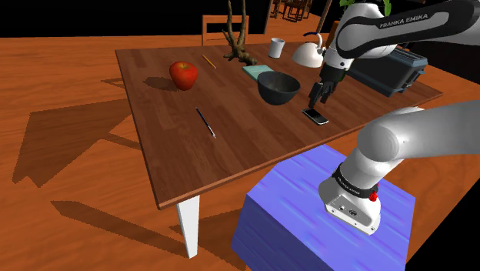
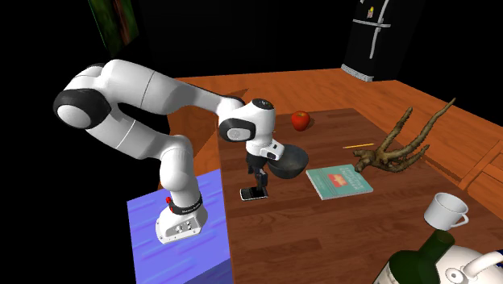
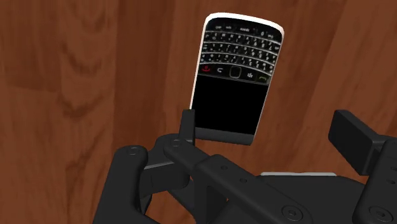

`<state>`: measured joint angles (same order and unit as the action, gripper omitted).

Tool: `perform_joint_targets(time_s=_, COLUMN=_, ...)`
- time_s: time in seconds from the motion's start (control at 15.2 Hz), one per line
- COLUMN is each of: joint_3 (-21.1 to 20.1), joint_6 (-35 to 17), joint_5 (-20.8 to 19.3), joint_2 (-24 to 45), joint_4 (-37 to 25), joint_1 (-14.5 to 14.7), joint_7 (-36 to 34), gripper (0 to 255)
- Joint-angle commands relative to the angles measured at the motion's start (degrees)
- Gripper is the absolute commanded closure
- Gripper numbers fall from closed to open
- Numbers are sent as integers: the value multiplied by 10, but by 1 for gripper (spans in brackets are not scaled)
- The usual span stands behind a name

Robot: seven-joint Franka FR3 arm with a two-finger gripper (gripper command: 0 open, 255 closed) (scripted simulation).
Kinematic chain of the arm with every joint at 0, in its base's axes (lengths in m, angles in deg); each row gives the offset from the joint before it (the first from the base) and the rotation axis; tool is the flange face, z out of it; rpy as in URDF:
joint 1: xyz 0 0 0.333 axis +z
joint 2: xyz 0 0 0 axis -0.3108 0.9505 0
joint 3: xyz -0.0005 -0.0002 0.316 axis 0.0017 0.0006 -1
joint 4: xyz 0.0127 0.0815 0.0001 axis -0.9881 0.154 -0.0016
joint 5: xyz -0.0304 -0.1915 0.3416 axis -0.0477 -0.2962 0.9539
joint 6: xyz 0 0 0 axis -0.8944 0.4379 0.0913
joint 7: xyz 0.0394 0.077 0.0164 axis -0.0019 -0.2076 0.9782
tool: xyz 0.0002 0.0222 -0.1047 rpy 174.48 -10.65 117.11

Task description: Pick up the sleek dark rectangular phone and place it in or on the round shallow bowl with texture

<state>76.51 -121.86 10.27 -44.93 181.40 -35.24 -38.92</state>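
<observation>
A dark phone (image 3: 235, 76) with a keypad and a black screen lies flat on the wooden table (image 1: 177, 146). My gripper (image 3: 270, 130) hangs just above it, open. The phone's near end sits between the fingers, close to one finger (image 3: 187, 125); the other finger (image 3: 353, 137) stands well clear. In the shoulder view the gripper (image 1: 319, 96) is over the phone (image 1: 315, 116), and the dark round bowl (image 1: 278, 87) stands just to that view's left. In the second exterior view the bowl (image 2: 288, 164) is right behind the gripper (image 2: 258, 176) and the phone (image 2: 253, 194).
Also on the table are a red apple (image 1: 183, 75), a dark pen (image 1: 205, 122), a pencil (image 1: 208, 61), a teal book (image 1: 256, 71), a branch (image 1: 238, 38), a white cup (image 1: 276, 48), a white kettle (image 1: 309, 52) and a dark storage box. The blue stand (image 1: 323, 223) adjoins the table's near edge.
</observation>
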Motion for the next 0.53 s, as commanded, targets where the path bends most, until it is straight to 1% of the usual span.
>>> perform_joint_targets(time_s=0.0, joint_3=18, joint_6=-38, joint_5=-13, joint_2=15, joint_4=13, joint_1=-17, joint_7=8, gripper=0)
perform_joint_targets(time_s=0.46, joint_3=27, joint_6=-113, joint_5=-20, joint_2=54, joint_4=49, joint_1=-17, joint_7=8, gripper=0)
